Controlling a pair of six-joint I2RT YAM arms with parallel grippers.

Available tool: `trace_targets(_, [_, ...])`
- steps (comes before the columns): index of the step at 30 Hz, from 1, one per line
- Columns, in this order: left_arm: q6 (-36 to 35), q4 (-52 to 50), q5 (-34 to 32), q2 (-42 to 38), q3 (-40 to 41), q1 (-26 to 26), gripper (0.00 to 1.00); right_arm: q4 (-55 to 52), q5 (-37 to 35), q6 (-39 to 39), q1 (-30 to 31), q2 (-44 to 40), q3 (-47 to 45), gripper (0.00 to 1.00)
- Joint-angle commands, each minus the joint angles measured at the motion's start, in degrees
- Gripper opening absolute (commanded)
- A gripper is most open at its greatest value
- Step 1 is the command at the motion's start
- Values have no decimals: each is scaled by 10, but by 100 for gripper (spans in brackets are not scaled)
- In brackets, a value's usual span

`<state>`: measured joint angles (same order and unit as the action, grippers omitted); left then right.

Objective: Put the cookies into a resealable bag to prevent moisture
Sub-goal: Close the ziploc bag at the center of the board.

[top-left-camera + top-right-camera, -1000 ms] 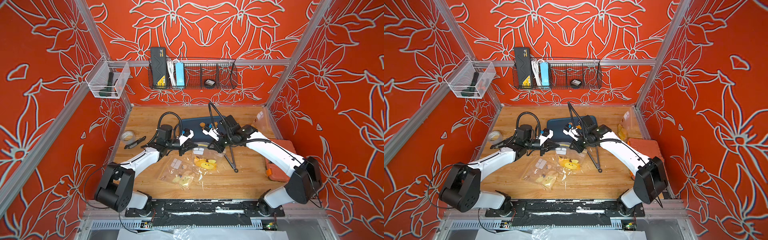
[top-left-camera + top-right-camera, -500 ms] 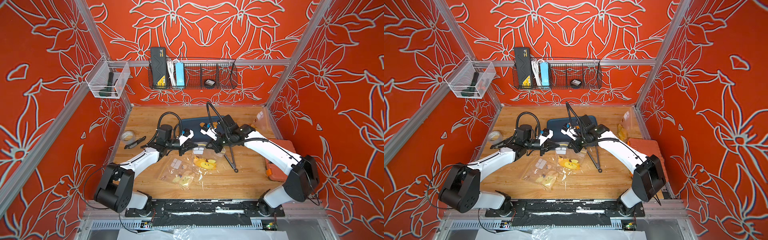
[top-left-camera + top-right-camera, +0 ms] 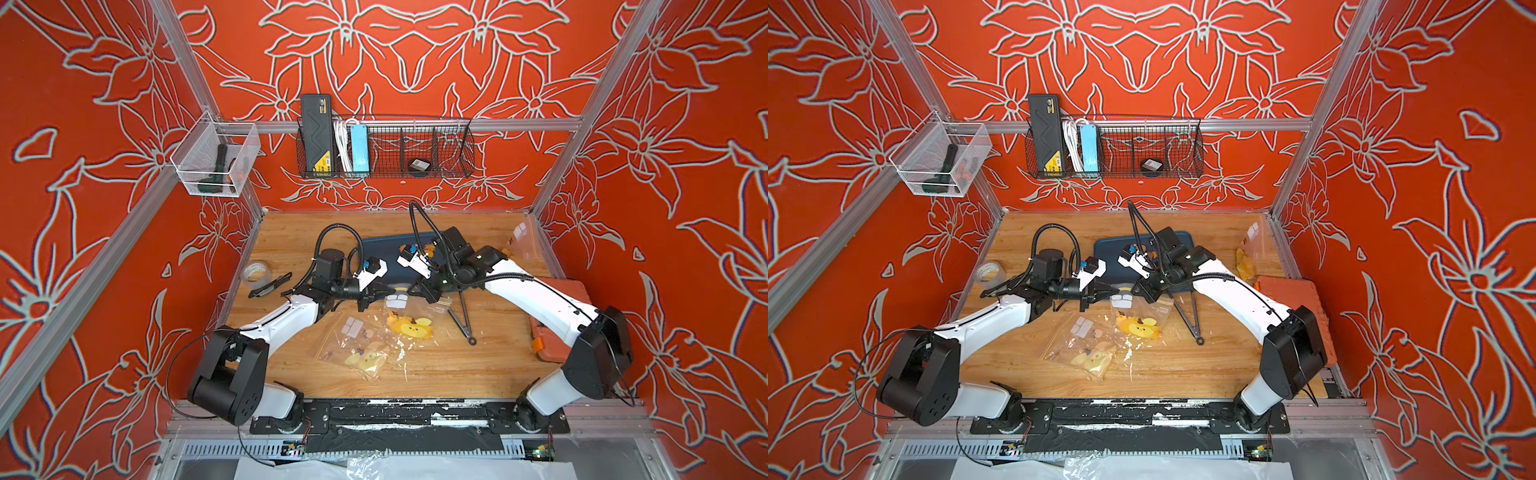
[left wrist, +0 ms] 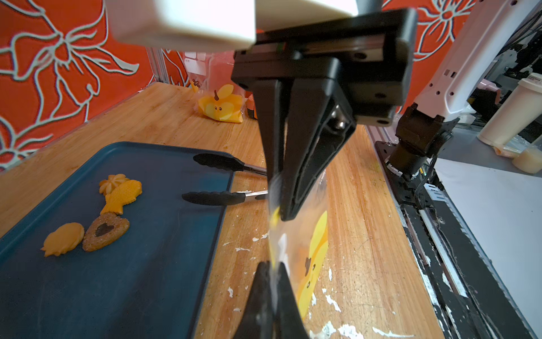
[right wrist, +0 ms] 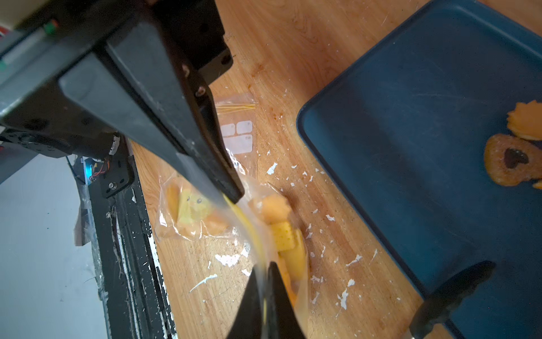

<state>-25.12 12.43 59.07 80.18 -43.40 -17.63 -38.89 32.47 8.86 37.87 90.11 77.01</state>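
Four cookies [image 4: 121, 197] lie on the blue tray [image 3: 384, 249] at the centre of a top view. More yellow-orange pieces show inside the clear resealable bag [image 3: 409, 309] just below the tray. The left tool [image 4: 271, 268] and the right tool [image 5: 266, 271] face each other, each clamped on the bag's top edge. Black tongs [image 3: 463, 320] lie to its right on the desk [image 3: 291, 237], and a second bag [image 3: 357, 345] lies lower left.
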Motion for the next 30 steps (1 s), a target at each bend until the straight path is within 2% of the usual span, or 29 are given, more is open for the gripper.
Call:
trace_targets(1, [-12,-1,14,-13,-11,0,0,14,10,7,7,6,13,19])
trace_targets(3, [-12,0,13,-13,-10,0,0,9,24,10,8,10,20,2])
trace_targets(4, [-12,0,13,-13,-10,0,0,4,30,13,8,13,24,2])
trace_targets(5, [-12,0,13,-13,-10,0,0,4,31,14,9,15,27,13])
trace_targets(6, [-12,1,13,-13,-11,0,0,7,28,13,11,16,27,18])
trace_targets(8, [-12,1,13,-13,-10,0,0,8,27,12,13,18,29,0])
trace_targets(9, [-12,1,13,-13,-10,0,0,7,27,11,13,19,31,0])
trace_targets(10, [-11,1,13,-12,-11,0,0,9,28,12,12,19,30,5])
trace_targets(11, [-11,1,13,-12,-11,0,0,14,26,9,14,17,27,16])
trace_targets(12, [-10,1,13,-12,-11,0,0,23,22,4,14,14,21,16])
trace_targets(13, [-10,1,13,-12,-11,0,0,25,22,3,14,12,20,0])
trace_targets(15, [-11,1,12,-13,-10,0,0,16,18,6,14,14,22,0])
trace_targets(17, [-10,1,8,-14,-10,0,0,16,1,4,14,9,17,26])
trace_targets(19, [-10,1,2,-15,-9,0,0,23,-32,-2,14,-8,2,30])
trace_targets(21, [-10,1,-2,-17,-8,0,0,18,-58,-7,12,-25,-11,48])
trace_targets(22, [-10,1,-5,-18,-8,0,0,10,-67,-4,12,-34,-16,52])
trace_targets(23, [-10,1,-7,-18,-8,1,0,6,-76,-3,12,-42,-22,52])
trace_targets(24, [-10,1,-8,-18,-8,1,0,6,-81,-3,12,-53,-32,48])
trace_targets(25, [-10,2,-7,-17,-9,1,0,7,-79,-3,11,-62,-43,40])
trace_targets(26, [-9,2,-7,-17,-8,1,0,5,-78,-3,10,-69,-49,26])
trace_targets(27, [-8,3,-7,-16,-8,1,0,4,-82,-3,10,-76,-57,0])
trace_targets(30, [-8,2,-11,-17,-8,2,0,2,-93,-7,9,-92,-75,0])
